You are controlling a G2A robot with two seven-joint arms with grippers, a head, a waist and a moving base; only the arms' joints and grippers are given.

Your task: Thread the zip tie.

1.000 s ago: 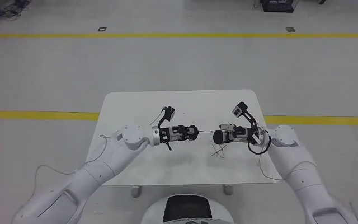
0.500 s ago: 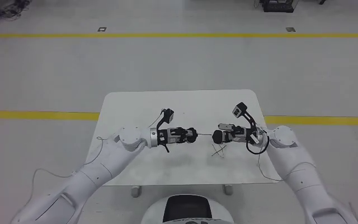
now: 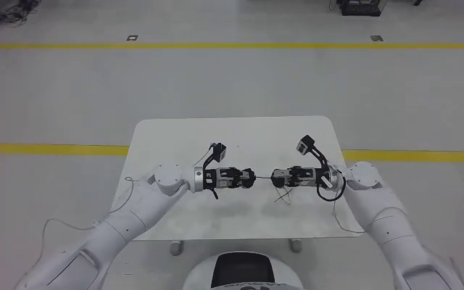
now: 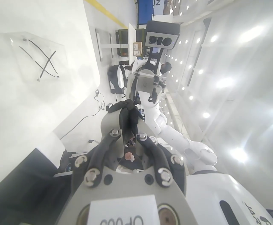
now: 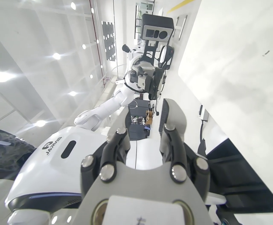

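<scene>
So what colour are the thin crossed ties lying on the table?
Black; the ties show best in left wrist view.

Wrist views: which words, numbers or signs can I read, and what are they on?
White paper label on the base of the left gripper: upside down and cut off, only partly readable.
White label on the base of the right gripper: cut off, unreadable.
Blue sign in the room behind: cut off, unreadable.

Pale floor (image 3: pixel 232 80), 2 yellow lines (image 3: pixel 232 46), white table (image 3: pixel 232 130), ceiling lights (image 4: pixel 224 82)

Right gripper (image 3: pixel 274 175) nearer (leftward) — toward left gripper (image 3: pixel 251 175).
</scene>
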